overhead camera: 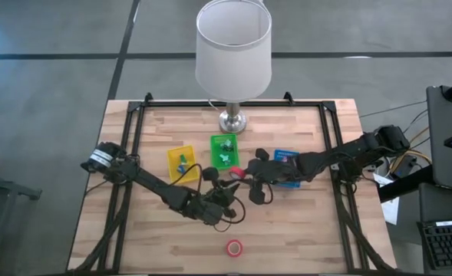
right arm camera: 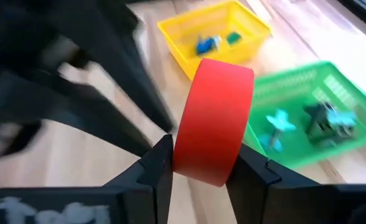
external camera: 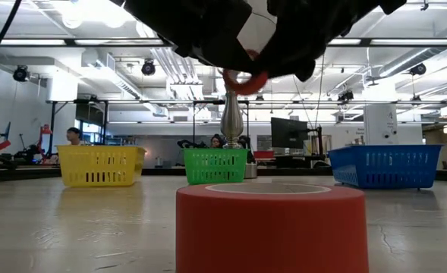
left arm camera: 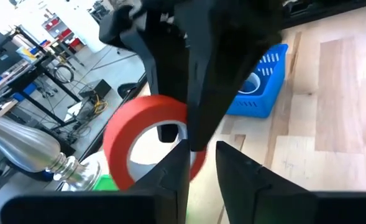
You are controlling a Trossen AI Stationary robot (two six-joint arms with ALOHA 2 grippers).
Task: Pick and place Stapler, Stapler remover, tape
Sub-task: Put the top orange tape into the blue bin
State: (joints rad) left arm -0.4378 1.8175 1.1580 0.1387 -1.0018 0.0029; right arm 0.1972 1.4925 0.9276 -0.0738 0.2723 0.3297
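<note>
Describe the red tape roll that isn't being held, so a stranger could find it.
Start at the lamp on the table's far edge and come straight across to the near edge. The red tape roll lies flat there, alone on bare wood, well clear of both arms and the three baskets.

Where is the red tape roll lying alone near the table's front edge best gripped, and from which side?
The lone red roll lies flat, hole up, its wall upright, with bare table all round. Come straight down from above and pinch opposite sides of the outer wall.
</note>
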